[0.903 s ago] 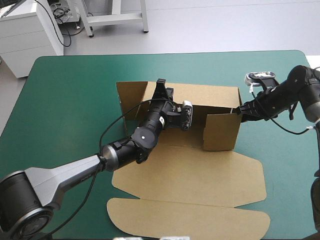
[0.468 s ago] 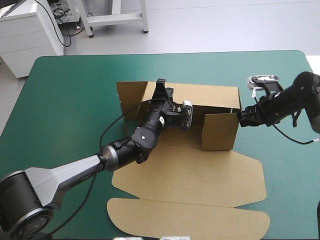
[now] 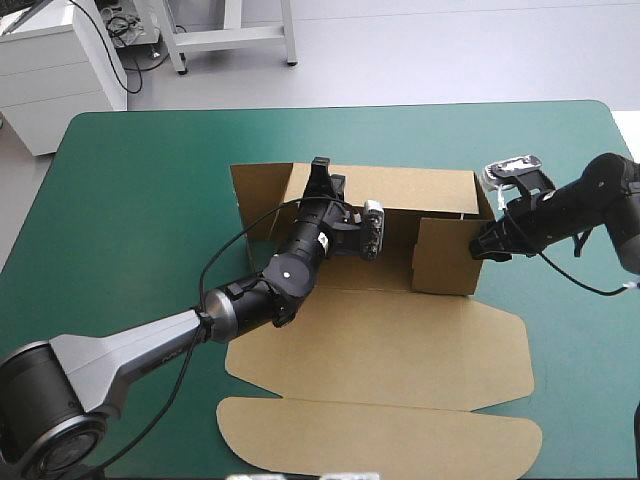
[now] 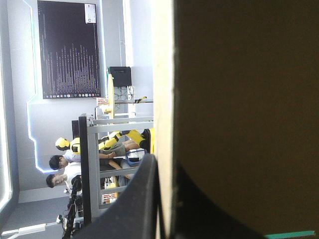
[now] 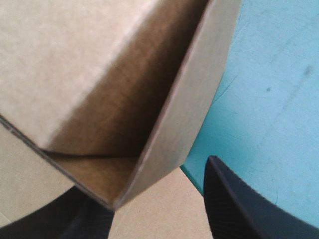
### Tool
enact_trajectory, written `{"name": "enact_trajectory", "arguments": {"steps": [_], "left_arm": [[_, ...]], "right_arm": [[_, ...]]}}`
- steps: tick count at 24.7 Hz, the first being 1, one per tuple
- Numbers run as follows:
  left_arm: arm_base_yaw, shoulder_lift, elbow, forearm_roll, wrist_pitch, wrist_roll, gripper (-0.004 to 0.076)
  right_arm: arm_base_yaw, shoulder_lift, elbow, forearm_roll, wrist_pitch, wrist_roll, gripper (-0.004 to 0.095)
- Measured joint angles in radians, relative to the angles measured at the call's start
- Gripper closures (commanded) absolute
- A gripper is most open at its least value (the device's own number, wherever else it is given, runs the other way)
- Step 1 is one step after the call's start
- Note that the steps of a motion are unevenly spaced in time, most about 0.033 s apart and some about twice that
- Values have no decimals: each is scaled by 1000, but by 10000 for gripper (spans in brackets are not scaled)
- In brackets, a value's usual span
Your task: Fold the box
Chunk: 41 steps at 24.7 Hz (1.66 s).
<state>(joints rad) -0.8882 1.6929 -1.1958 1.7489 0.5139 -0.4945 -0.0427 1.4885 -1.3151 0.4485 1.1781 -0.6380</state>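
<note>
The brown box [image 3: 400, 340] lies mid-table with its back wall [image 3: 430, 190] raised and its lid panels flat toward the front edge. My left gripper [image 3: 321, 172] reaches over the base and is shut on the back wall's top edge. In the left wrist view the board's edge [image 4: 163, 99] runs between the fingers, with one black finger [image 4: 134, 199] pressed against it. A short side wall [image 3: 445, 255] stands at the right end. My right gripper [image 3: 478, 243] is at that wall's outer corner. Its fingers stand apart astride the corner of the board [image 5: 164, 139], and one finger [image 5: 239, 209] hangs over the teal-green cover [image 5: 269, 74].
Bare teal-green cover [image 3: 130, 200] lies left of the box and beyond it [image 3: 400, 135]. The table's right edge [image 3: 630, 130] is close behind the right arm. A white cabinet [image 3: 50, 70] stands past the far left corner.
The right gripper has shifted slightly, and the right side wall has turned with it, its top now a little nearer the back wall. The left arm has held still.
</note>
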Motion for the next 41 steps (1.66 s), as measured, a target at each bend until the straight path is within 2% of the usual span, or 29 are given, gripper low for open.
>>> {"name": "enact_trajectory", "arguments": {"steps": [9, 15, 22, 26, 34, 38, 41], "left_arm": [[0, 0, 0, -1, 1, 0, 731], [0, 0, 0, -6, 13, 0, 731], [6, 0, 1, -24, 41, -1, 731], [9, 0, 1, -26, 44, -1, 731], [9, 0, 2, -27, 45, -1, 731], [9, 0, 2, -29, 48, -1, 731], [9, 0, 2, -29, 48, -4, 731]], "right_arm": [[0, 74, 31, 156, -17, -126, 425], [0, 95, 31, 209, -64, -154, 425], [-7, 128, 31, 335, -108, -162, 427], [-8, 134, 32, 393, -113, -283, 428], [35, 134, 32, 399, -210, -445, 637], [90, 133, 32, 348, -292, -455, 711], [138, 127, 30, 264, -363, -388, 765]]}}
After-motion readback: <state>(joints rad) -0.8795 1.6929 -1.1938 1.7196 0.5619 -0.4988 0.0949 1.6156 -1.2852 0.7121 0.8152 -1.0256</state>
